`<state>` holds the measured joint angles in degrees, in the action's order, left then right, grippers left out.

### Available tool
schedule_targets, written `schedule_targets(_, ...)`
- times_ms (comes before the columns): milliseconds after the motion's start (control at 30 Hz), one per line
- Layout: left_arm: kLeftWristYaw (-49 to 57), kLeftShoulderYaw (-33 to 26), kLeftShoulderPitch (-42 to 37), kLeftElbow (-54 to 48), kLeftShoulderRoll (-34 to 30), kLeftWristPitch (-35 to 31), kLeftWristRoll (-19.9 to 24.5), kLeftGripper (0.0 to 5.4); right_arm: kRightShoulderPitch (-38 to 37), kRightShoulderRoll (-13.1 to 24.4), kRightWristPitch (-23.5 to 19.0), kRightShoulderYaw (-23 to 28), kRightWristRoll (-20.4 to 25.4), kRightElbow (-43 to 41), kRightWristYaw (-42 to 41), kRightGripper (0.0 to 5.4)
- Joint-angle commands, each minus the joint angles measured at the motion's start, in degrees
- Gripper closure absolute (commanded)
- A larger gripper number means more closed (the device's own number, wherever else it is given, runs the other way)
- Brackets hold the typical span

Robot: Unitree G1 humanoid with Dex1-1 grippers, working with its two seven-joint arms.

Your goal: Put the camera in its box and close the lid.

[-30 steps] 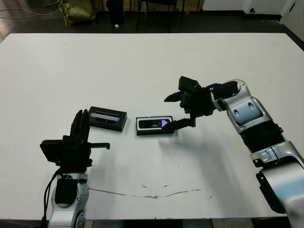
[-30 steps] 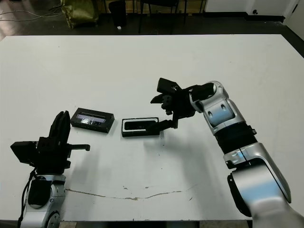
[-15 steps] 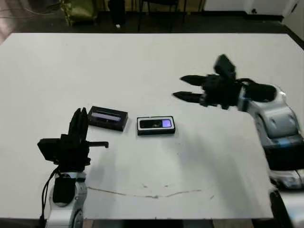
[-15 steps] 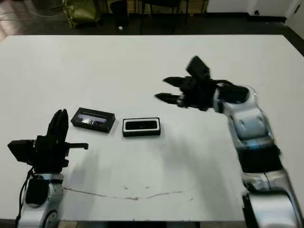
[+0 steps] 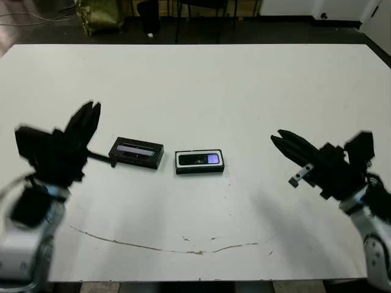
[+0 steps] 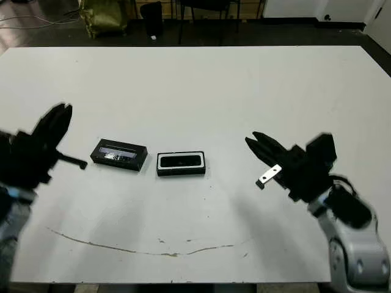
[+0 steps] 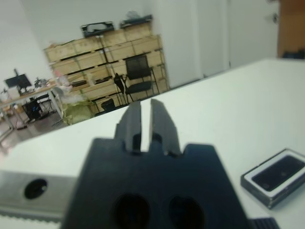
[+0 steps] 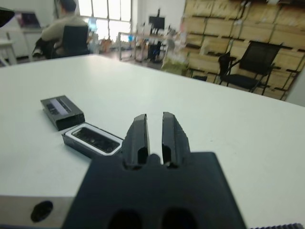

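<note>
The camera (image 5: 198, 160), a slim black bar with a purple lens glint at its right end, lies inside the white-lined box (image 5: 200, 170) at mid-table. The lid (image 5: 137, 151), black with a pale grey strip, rests flat just left of the box, a small gap between them. My left gripper (image 5: 91, 110) is raised left of the lid, blurred, its fingers together on nothing. My right gripper (image 5: 278, 135) hangs well right of the box, shut and empty. The right wrist view shows the box (image 8: 93, 139) and the lid (image 8: 62, 110) beyond the fingertips (image 8: 139, 125).
A thin dark line (image 5: 153, 247) runs across the table near its front edge. Chairs and a green bag (image 5: 98, 12) stand on the floor past the far edge. A seated person (image 8: 66, 24) shows in the right wrist view, far from the table.
My right gripper has let go at the box, drawn back to the right front and shut. My left arm has risen. The camera stays in the box.
</note>
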<state>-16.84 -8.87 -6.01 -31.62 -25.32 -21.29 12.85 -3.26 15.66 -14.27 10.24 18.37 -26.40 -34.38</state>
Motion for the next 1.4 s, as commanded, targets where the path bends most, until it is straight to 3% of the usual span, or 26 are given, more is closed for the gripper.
schedule_targets(33,-6.79,4.43,-7.24,4.20,-7.37,-3.11,-2.63,5.40,-2.11,-0.98,3.38,-1.42,-1.38,0.96,2.37,5.39)
schedule_targets(133,-17.74,12.11,-18.60,12.90,-15.05,-3.84,-6.92,5.40,-2.25,-0.86,4.73,-2.60,-1.55,1.23,3.54,5.39)
schedule_targets(233,-27.77,20.04,-29.49,23.53,-17.93,-1.26,-11.48,5.40,-1.74,-0.19,4.35,-3.44,-1.81,0.68,4.90,5.39)
schedule_targets(367,-32.81,28.07,-40.33,37.70,-14.91,4.94,-19.06,5.40,-1.04,0.47,3.69,-3.88,-1.65,-0.27,6.30,5.39)
schedule_targets(533,-36.81,34.44,-47.80,51.46,-9.43,7.07,-24.94,5.40,-0.60,1.08,4.50,-3.68,-0.80,0.11,6.32,5.39)
schedule_targets(667,-42.54,42.40,-53.66,62.75,-5.48,8.89,-32.92,5.40,-0.53,1.75,4.65,-3.20,-0.36,0.58,6.04,5.39)
schedule_targets(1067,-45.38,46.48,-59.16,82.23,2.89,18.14,-41.07,5.40,-1.26,1.79,5.41,-3.74,0.01,1.19,6.50,5.39)
schedule_targets(1400,-47.17,47.30,-56.78,83.17,5.03,21.82,-43.38,5.40,-2.62,2.13,4.70,-3.79,-0.16,0.01,7.42,5.39)
